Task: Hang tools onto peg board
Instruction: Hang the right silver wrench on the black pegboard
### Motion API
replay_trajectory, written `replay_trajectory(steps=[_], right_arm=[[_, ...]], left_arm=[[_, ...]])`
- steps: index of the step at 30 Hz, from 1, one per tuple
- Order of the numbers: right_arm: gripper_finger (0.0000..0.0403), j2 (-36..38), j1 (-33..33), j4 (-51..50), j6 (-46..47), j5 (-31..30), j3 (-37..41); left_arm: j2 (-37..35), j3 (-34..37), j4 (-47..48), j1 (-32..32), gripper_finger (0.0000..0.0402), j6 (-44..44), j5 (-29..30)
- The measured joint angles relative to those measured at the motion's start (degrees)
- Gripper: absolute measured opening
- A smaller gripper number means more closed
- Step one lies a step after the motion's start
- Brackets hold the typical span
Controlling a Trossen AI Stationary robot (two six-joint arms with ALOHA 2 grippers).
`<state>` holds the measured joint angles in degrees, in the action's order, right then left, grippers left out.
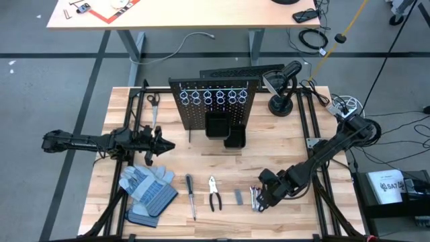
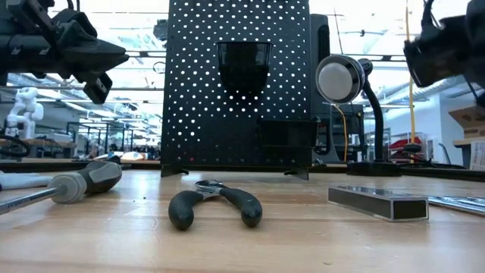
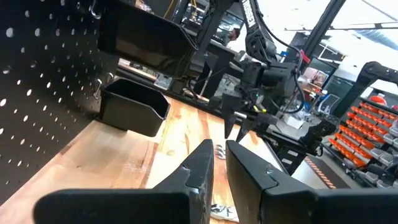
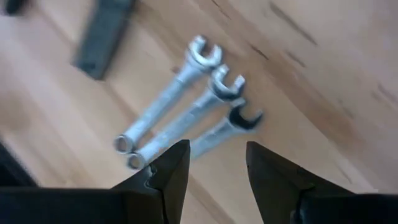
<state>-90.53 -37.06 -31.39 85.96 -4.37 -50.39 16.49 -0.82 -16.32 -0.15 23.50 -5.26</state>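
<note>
Wrenches, three small silver ones, lie side by side on the wooden tabletop near its front right, and the right gripper hangs just above them with its jaws parted and nothing between them. In the high view that right gripper sits at the end of an arm reaching in from the right edge. Beside the wrenches, toward the left, lies a short grey metal piece, then dark-handled pliers, then a thin dark-handled screwdriver, all in a loose row along the front. Grey-and-blue work gloves are heaped at the front left. The peg board stands upright near the middle of the back half, black and perforated, with a row of silver ring holders along its top and small black bins lower down. None of the tools in the front row is on it. The left gripper hovers over the left side of the tabletop, above the gloves and well apart from the tools; its jaws are nearly together with only a slim gap, holding nothing. A desk lamp stands at the back right.
</note>
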Motion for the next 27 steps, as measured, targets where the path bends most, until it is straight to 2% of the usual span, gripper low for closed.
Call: replay_trajectory(steps=[5,13,27], right_arm=[[0.0155,-3.0,-0.6,0.1,3.2,0.3,0.0],[0.0155,-5.8,-0.6,4.1,2.5,-0.2,-0.2],[0.0155,-5.8,2.6,-2.7,0.9,0.2,-0.2]], left_arm=[[0.0,0.0,0.2,0.0,0.0052,-0.4,0.9],[0.0,0.0,0.4,0.0,0.0052,-0.3,1.3],[0.0,0.0,0.2,0.0,0.0052,-0.4,1.7]])
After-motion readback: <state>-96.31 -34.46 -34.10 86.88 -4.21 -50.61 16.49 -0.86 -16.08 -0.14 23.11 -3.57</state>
